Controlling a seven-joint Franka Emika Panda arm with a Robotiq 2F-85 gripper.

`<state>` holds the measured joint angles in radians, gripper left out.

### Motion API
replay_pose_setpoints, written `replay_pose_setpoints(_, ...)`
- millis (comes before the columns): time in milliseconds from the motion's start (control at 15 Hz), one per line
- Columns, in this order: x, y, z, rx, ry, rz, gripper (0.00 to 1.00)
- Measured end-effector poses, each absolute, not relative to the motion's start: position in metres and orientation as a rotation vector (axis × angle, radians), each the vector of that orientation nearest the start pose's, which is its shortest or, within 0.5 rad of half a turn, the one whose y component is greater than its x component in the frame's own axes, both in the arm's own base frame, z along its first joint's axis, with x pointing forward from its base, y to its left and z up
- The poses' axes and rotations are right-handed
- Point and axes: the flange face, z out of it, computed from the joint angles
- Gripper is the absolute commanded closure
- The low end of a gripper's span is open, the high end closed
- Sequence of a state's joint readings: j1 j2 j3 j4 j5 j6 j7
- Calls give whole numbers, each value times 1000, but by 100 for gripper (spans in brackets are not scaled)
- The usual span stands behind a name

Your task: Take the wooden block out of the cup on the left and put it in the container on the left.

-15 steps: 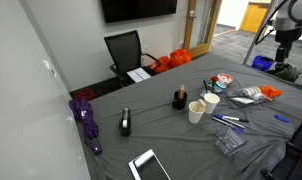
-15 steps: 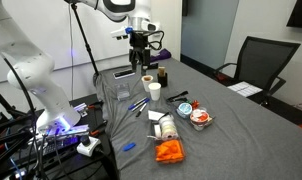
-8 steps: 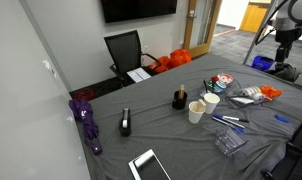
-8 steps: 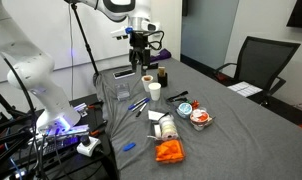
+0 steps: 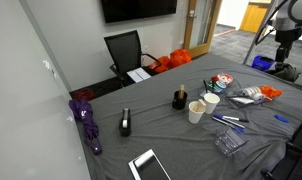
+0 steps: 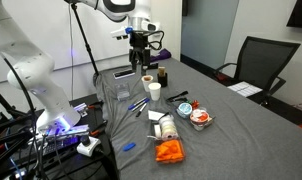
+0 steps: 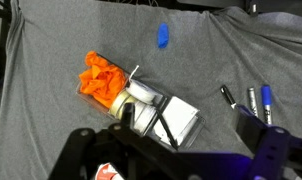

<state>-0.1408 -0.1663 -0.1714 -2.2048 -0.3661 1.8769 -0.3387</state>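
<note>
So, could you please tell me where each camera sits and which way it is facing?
Exterior view: high beside the grey-clothed table, facing the black office chair; the robot arm shows far right.
Exterior view: at the table's end, facing the arm and its claw above pale paper cups.
Wrist view: on the wrist, looking down at the cloth; open claw fingers at the bottom.
Shared: the crumpled orange item appears in all three.

Nothing has moved since a second ago; the black metal gripper (image 6: 140, 50) hangs just where it was.
</note>
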Motion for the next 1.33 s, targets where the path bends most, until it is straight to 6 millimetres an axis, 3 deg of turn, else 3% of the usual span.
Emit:
replay_pose_setpoints(400, 449, -175, 441, -3346, -274, 423, 0)
replay_pose_setpoints(600, 451, -167, 439, -3341, -153, 397, 0)
replay_pose_setpoints(1067, 469, -113, 416, -3190, 397, 345, 0)
replay_pose_setpoints(1333, 481, -80, 396, -3046, 584, 377, 0)
